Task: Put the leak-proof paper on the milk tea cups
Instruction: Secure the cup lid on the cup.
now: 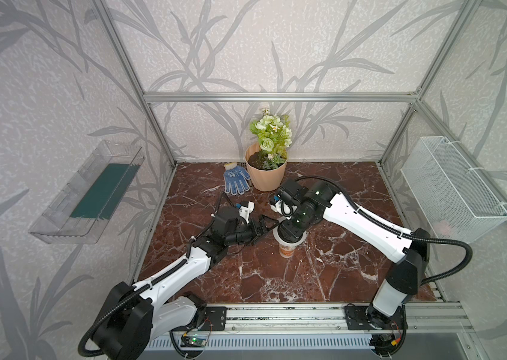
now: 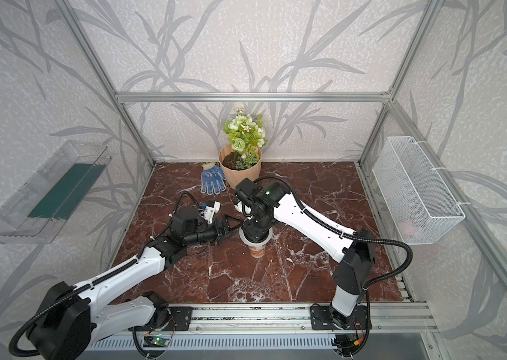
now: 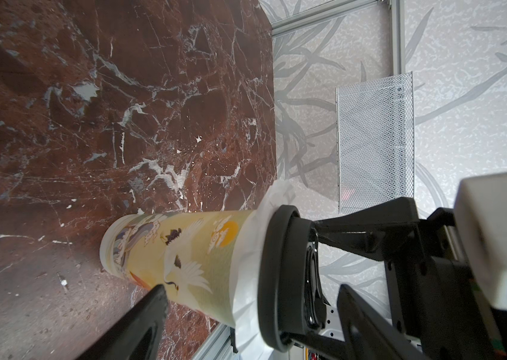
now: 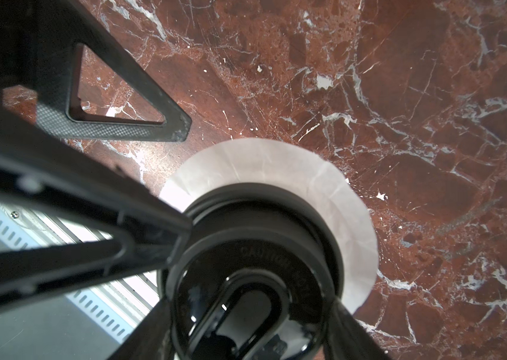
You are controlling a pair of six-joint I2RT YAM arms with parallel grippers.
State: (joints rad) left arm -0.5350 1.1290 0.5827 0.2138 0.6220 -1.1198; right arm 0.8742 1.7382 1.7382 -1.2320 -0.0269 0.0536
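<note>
Top views show the left gripper [image 1: 269, 230] released, jaws spread at nine o'clock of the milk tea cup [image 1: 286, 249], central on the marble table [image 1: 246, 280]. The leak-proof paper [image 4: 277, 162] covers its mouth under the black lid [image 4: 261, 199], grasped by the right gripper [image 4: 258, 265].

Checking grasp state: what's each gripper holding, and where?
Right gripper clamps the black lid by its opposite edges, atop the leak-proof paper on the cup. Left gripper is open, holding nothing.

Robot test cell: aluminium frame [image 1: 280, 97], wallpapered panels [image 1: 43, 93], marble-pattern tabletop [image 1: 277, 280], two arms [image 1: 364, 224] on a rail [image 1: 277, 314].
</note>
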